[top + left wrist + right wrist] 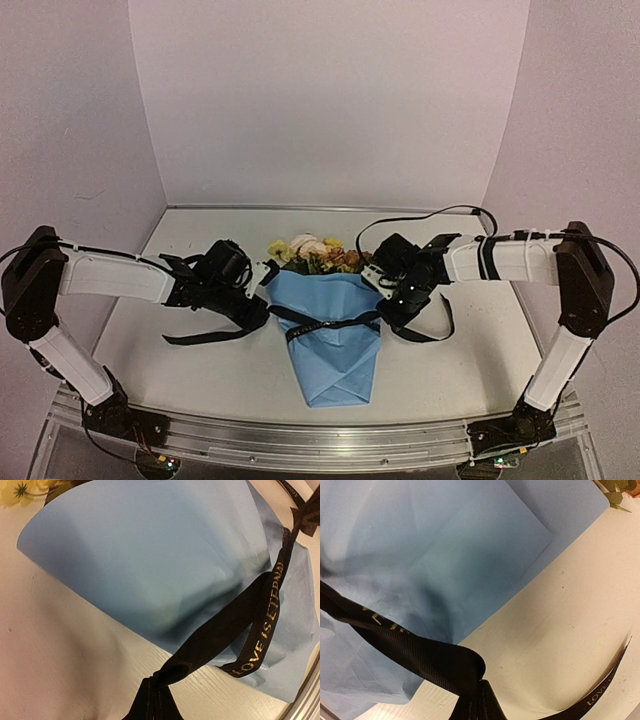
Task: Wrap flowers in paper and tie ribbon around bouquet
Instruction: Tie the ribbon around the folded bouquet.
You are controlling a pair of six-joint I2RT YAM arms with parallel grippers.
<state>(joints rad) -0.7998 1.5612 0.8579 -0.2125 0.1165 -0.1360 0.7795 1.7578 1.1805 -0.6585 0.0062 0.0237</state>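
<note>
While the paper cone [333, 345] lies on the table [180, 350] with its blue face out, we note the flowers [312, 252] poking from its wide far mouth, so the wrapping looks done. We see the ribbon [325, 324] crossing the waist of the paper cone as a slack band. Our left gripper [262, 300] sits just left of the paper cone and our right gripper [386, 303] just right of it, each level with the band.

Both wrist views show the ribbon gathering to a tight pinch at the lower edge. We read both jaws as clamped shut on the ribbon, one side each. Loose tails curl outward on either side of the paper cone.

We judge the opposed hold is meant to draw the band snug. A dark bunch shows at mid-band; we cannot tell whether it is a finished knot.
</note>
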